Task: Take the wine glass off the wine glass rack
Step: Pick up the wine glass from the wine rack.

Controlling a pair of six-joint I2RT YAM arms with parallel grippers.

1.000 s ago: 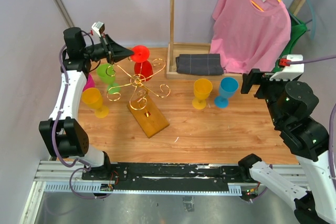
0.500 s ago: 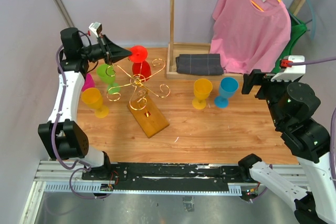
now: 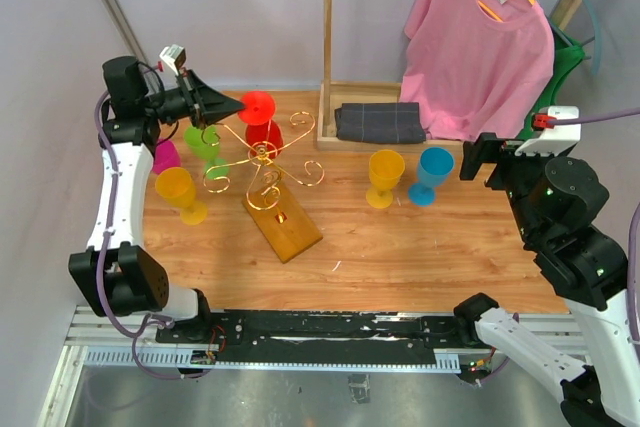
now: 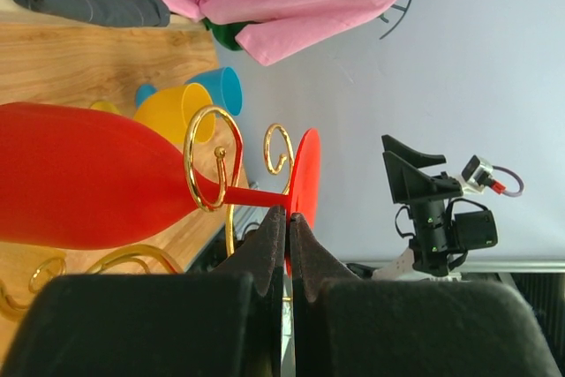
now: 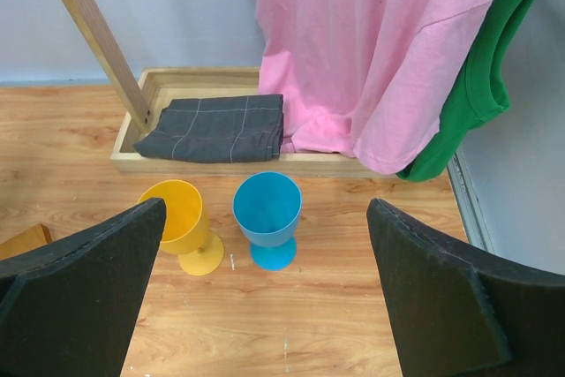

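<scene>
Gripping: left pincer (image 4: 287, 218) clamped shut on red glass (image 4: 79, 187) foot rim.
Glass: ahead of pincer, stem hooked in rack (image 3: 262, 159) spiral.
Handling: light, rigid, slick; hold near stem.
Right pincer (image 5: 265, 293): wide open, empty.

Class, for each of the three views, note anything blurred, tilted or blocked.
Top view: sharp, evenly lit. Left wrist view: turned sideways, dark fingers blurred up close, red glass clear. Right wrist view: sharp, open fingers block the lower corners.

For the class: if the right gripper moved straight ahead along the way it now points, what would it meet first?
Probably the blue cup, which sits about centred between the open right gripper's fingers, with the yellow cup just left of that line. Depth is uncertain.
</scene>
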